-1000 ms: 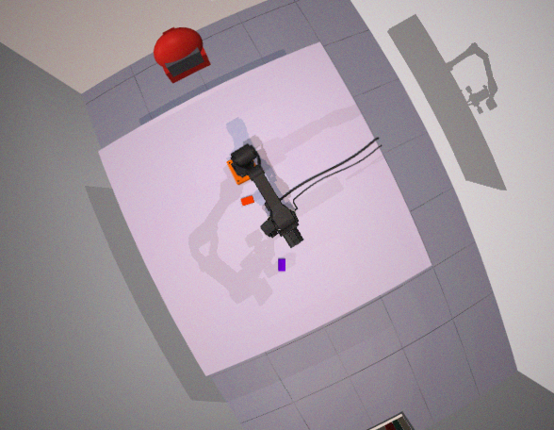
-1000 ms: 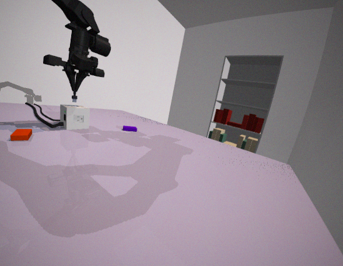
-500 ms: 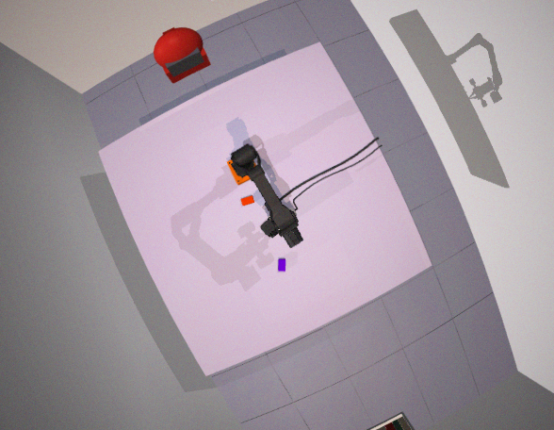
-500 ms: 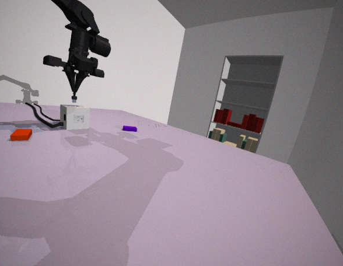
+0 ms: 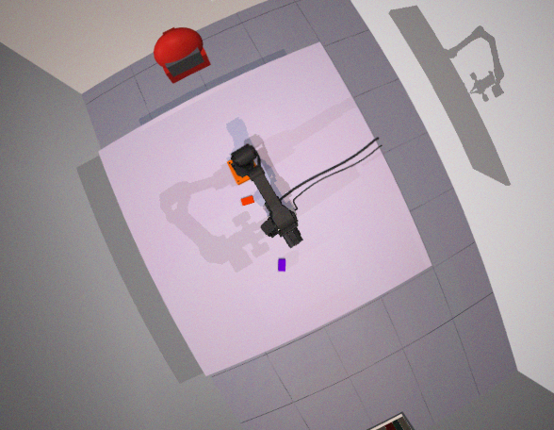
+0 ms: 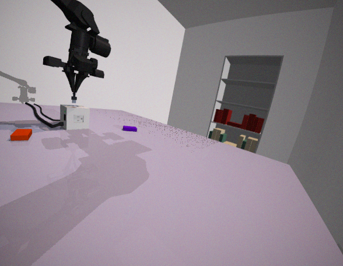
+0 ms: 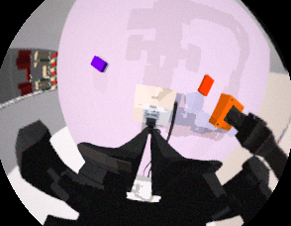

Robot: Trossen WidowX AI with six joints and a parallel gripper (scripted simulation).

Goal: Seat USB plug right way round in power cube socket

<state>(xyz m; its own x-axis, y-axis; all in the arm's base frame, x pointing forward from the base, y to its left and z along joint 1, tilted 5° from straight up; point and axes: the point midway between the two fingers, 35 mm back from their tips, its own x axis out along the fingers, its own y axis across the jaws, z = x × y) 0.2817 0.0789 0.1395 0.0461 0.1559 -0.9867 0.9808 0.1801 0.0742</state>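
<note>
The white power cube [image 6: 67, 118] [image 7: 143, 94] stands on the table; in the top view the arm hides it. My gripper [image 6: 74, 93] [image 7: 149, 130] points down over the cube and is shut on the USB plug. The plug's black body [image 6: 74, 98] [image 7: 151, 121] sits between the fingertips, upright. Its pale metal end [image 6: 74, 101] points down, out of the socket, with a small gap above the cube's top in the exterior view. The socket is hard to make out under the plug. Which way round the plug faces, I cannot tell.
Black cables [image 5: 331, 170] [image 6: 41, 115] run from the cube's side towards the table edge. An orange-red block [image 5: 247, 200] [image 6: 21, 135] [image 7: 206, 85] and a purple block [image 5: 282, 265] [image 6: 130, 128] [image 7: 99, 63] lie nearby. The arm's orange base plate [image 5: 241, 179] [image 7: 221, 110] is beyond the orange-red block.
</note>
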